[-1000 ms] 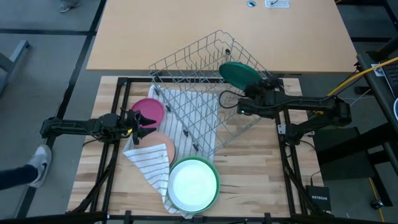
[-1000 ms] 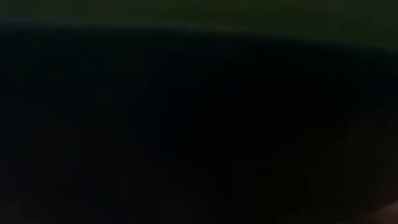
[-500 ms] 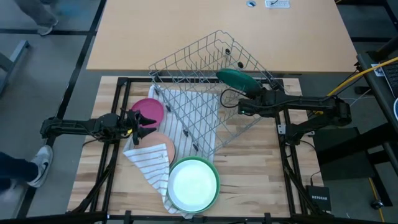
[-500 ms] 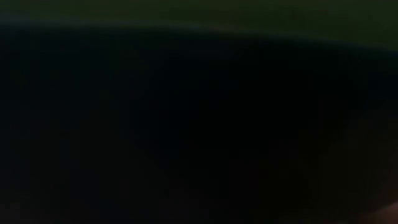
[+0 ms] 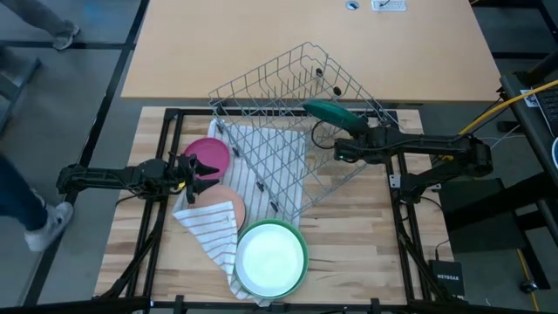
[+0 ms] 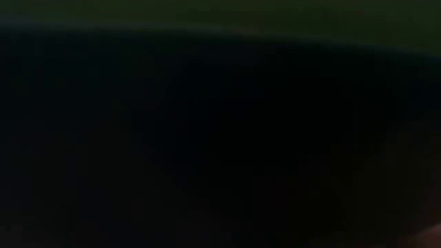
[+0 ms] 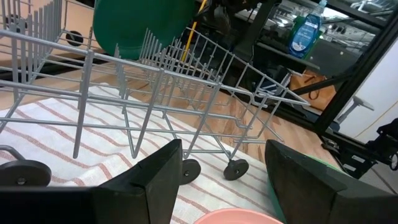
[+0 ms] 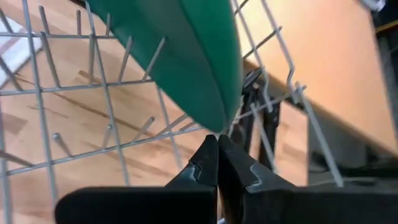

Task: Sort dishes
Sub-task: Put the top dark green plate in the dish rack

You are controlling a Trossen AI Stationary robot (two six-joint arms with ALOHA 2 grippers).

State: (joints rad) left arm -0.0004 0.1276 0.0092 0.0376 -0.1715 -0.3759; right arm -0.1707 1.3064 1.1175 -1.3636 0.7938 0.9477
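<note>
A dark green plate (image 5: 327, 110) hangs tipped, nearly on edge, over the far right part of the wire rack (image 5: 279, 105), with my right gripper (image 5: 349, 126) shut on it. My left gripper (image 5: 207, 171) stands open and level at the table's left, with nothing between its fingers. It is between a magenta plate (image 5: 207, 150) and a peach-pink plate (image 5: 225, 205), both of which lie flat. A light green bowl with a white inside (image 5: 271, 257) sits near the front edge on the striped cloth (image 5: 209, 231). The low view is dark. My right gripper pinches the dark green plate's rim (image 8: 219, 124) between its two fingers, at the edge nearest the arm. The fingers come from the table's right, slanting down. The plate stands out beyond the fingertips, tilted steeply, above the rack's tines (image 8: 127, 53).
The wire rack lies askew across the table's far middle, its wheels (image 7: 235, 168) on the striped cloth (image 7: 81, 162). A tan tabletop (image 5: 305, 35) lies beyond it. A person's leg and shoe (image 5: 39, 222) show on the floor at the left.
My right gripper has rolled its wrist while sinking a little over the rack. The dark green plate has tipped from a clear tilt to standing almost on edge. The person at the left is still there.
</note>
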